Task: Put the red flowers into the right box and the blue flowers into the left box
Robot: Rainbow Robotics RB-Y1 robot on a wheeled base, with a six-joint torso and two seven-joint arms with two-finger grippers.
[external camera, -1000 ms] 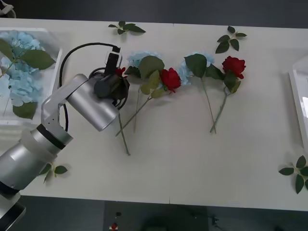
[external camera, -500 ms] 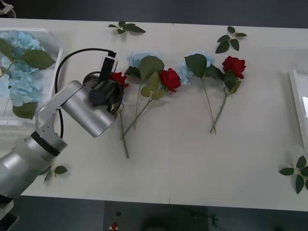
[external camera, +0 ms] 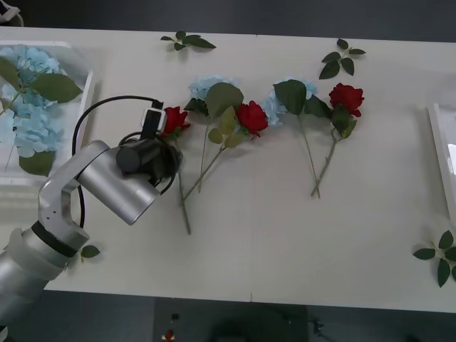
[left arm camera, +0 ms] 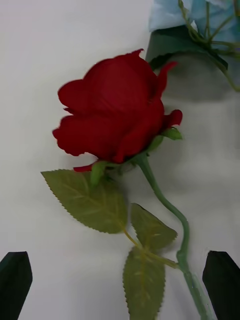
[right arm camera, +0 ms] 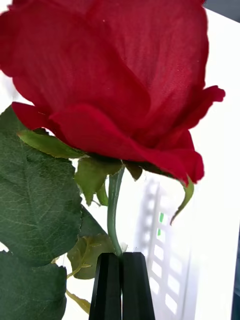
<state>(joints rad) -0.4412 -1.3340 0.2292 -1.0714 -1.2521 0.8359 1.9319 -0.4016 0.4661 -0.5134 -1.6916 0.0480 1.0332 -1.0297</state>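
Observation:
Three red flowers lie on the table: one [external camera: 173,120] just ahead of my left gripper [left arm camera: 117,256], one [external camera: 252,116] in the middle, one [external camera: 346,97] to the right. Through the left wrist camera the nearest rose [left arm camera: 117,117] lies on the table beyond the open fingers, its stem running by one fingertip [left arm camera: 220,275]. Two blue flowers [external camera: 206,86] [external camera: 275,107] lie among the roses. The left box [external camera: 86,107] holds several blue flowers [external camera: 32,114]. My right gripper [right arm camera: 120,256] is shut on the stem of another red rose [right arm camera: 110,75]. The right box [external camera: 443,153] sits at the table's right edge.
Loose leaf sprigs lie at the back [external camera: 187,40] [external camera: 340,58], at the front right [external camera: 440,256] and by my left arm [external camera: 87,251]. The near half of the table is bare. A white slotted wall [right arm camera: 155,225] stands behind the held rose.
My left arm has drawn back toward the near left, uncovering the leftmost rose's bloom, which stays on the table. The other flowers have not moved.

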